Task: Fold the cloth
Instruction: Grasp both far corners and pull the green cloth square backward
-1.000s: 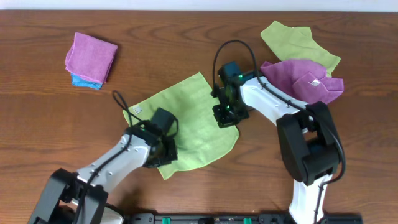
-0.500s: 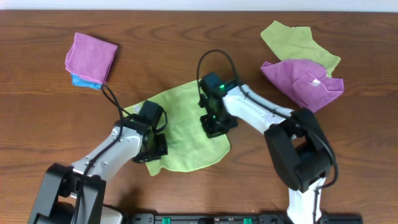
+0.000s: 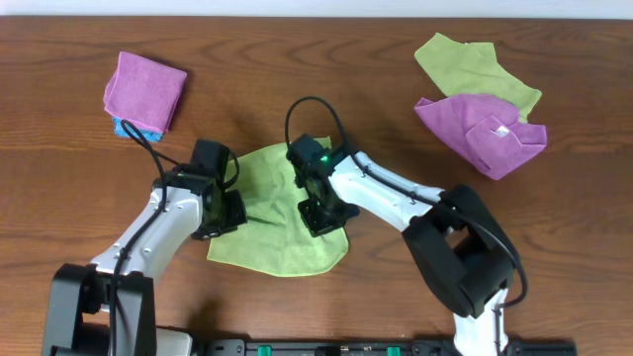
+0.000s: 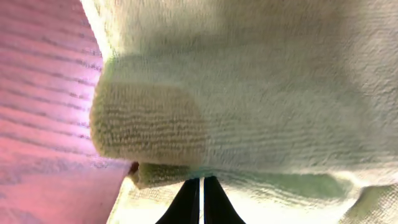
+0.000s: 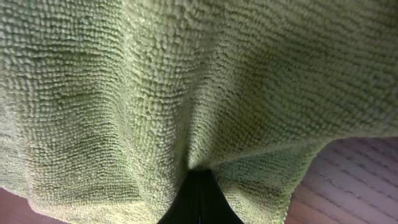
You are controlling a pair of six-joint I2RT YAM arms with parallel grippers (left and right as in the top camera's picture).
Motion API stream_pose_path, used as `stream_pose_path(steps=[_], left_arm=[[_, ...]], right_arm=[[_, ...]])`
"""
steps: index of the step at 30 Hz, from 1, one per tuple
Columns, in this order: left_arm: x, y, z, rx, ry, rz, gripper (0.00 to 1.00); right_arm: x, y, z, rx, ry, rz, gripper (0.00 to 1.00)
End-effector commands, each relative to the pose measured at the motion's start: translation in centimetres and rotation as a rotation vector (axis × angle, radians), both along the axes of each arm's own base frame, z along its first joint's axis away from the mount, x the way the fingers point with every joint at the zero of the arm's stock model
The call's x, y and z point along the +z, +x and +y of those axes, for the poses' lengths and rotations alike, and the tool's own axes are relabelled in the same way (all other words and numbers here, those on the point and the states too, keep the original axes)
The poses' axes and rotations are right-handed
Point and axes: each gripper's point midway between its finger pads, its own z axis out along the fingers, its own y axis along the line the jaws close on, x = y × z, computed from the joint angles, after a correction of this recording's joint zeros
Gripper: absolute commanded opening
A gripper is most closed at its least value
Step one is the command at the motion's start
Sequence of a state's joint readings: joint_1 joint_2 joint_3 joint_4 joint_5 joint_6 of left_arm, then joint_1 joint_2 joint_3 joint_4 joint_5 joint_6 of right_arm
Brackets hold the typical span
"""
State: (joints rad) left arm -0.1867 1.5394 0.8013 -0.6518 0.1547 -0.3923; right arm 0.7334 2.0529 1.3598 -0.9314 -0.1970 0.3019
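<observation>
The lime-green cloth [image 3: 272, 213] lies mostly spread at the table's middle front, between my two arms. My left gripper [image 3: 220, 212] is shut on its left edge; the left wrist view shows the cloth [image 4: 249, 87] folded over above the closed black fingertips [image 4: 202, 186]. My right gripper [image 3: 318, 216] is shut on the cloth's right part; in the right wrist view the cloth [image 5: 186, 81] fills the frame and puckers into the closed fingertips [image 5: 199, 180]. The white tag is hidden.
A folded purple cloth [image 3: 145, 89] on a blue one [image 3: 136, 129] sits at the back left. A duller green cloth [image 3: 475, 64] and a purple cloth with a white tag [image 3: 480, 133] lie at the back right. Bare wooden table [image 3: 554, 218] lies around.
Both grippers have moved left, dragging the cloth with them. The cloth has stayed mostly spread, with its right part carried over toward the left.
</observation>
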Motion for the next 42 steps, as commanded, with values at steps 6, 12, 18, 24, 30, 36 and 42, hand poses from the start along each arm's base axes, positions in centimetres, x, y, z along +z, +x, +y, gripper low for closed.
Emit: stream_pose_path(steps=[6, 12, 18, 24, 30, 36, 42], left_arm=[[3.0, 2.1, 0.1, -0.028, 0.003, -0.115, 0.06], [6.0, 4.0, 1.1, 0.028, 0.054, -0.230, 0.06], [6.0, 5.7, 1.9, 0.091, 0.093, -0.286, 0.06], [4.8, 7.2, 1.9, 0.114, 0.089, -0.298, 0.06], [2.7, 8.1, 2.6, 0.135, 0.097, -0.269, 0.06], [1.3, 8.2, 2.9, 0.142, 0.106, -0.239, 0.06], [0.1, 8.7, 3.0, 0.143, 0.111, -0.235, 0.06]], right_arm=[[2.1, -0.3, -1.0, -0.023, 0.009, -0.029, 0.02], [8.3, 1.8, -0.8, -0.023, 0.096, -0.228, 0.01], [11.6, 7.0, 0.3, 0.010, 0.193, -0.482, 0.02], [9.2, 11.6, 0.6, -0.062, 0.282, -0.497, 0.01], [6.6, 15.0, 0.1, -0.110, 0.308, -0.525, 0.01], [5.5, 16.6, 1.1, -0.104, 0.352, -0.561, 0.02], [3.8, 16.5, 1.3, -0.085, 0.350, -0.535, 0.01]])
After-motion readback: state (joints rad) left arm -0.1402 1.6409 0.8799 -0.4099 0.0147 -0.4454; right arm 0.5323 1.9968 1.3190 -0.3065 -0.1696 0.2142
